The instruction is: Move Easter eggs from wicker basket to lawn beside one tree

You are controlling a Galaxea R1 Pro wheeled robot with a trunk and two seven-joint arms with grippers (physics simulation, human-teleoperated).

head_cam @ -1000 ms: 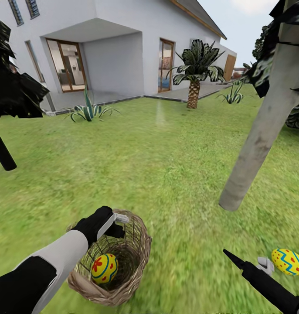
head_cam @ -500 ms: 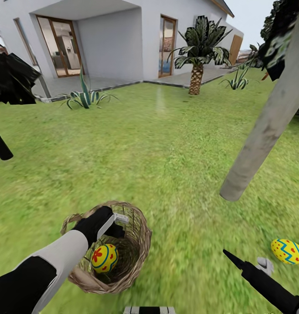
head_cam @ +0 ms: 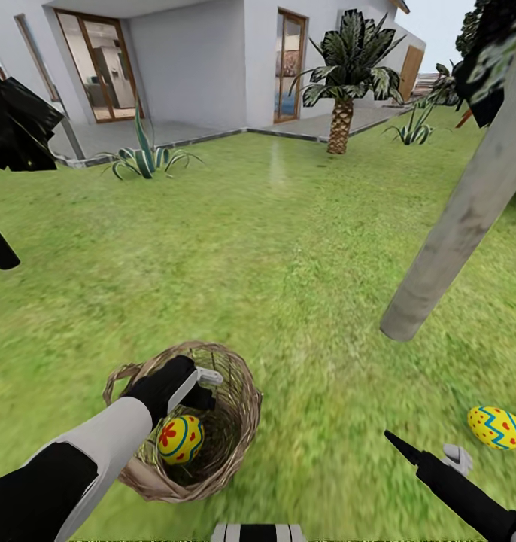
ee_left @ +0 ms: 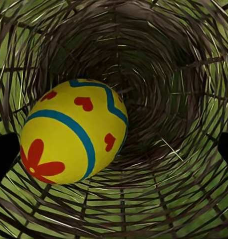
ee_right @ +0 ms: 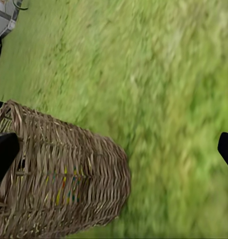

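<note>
Green lawn (head_cam: 273, 248) spreads from the white house (head_cam: 205, 53) down to the robot, and the pale grey tree (head_cam: 453, 233) trunk leans over it as the natural landmark. Left of the tree's foot and nearer the robot sits the wicker basket (head_cam: 228, 444), tipped so its mouth faces the camera. One egg (head_cam: 180, 439) lies inside it, against the woven wall; the left wrist view shows that egg (ee_left: 74, 132) close ahead, with nothing else visible deeper in the basket (ee_left: 158, 59). A second egg (head_cam: 499, 427) rests on the grass to the robot's side of the tree's foot, fairly near it.

By this showing the job is partly done: one egg is out near the tree, one is left in the basket, and the third cannot be found in these pictures.

The left gripper (head_cam: 201, 385) hangs in the basket's mouth just above the egg, its jaws spread wide and grasping nothing. The right gripper (head_cam: 431, 452) hovers low over the grass beside the outer egg, likewise spread and empty.

Compared with half a second ago, the camera has tipped slightly, shifting the house and tree in view; the left gripper has kept its place over the egg.
</note>
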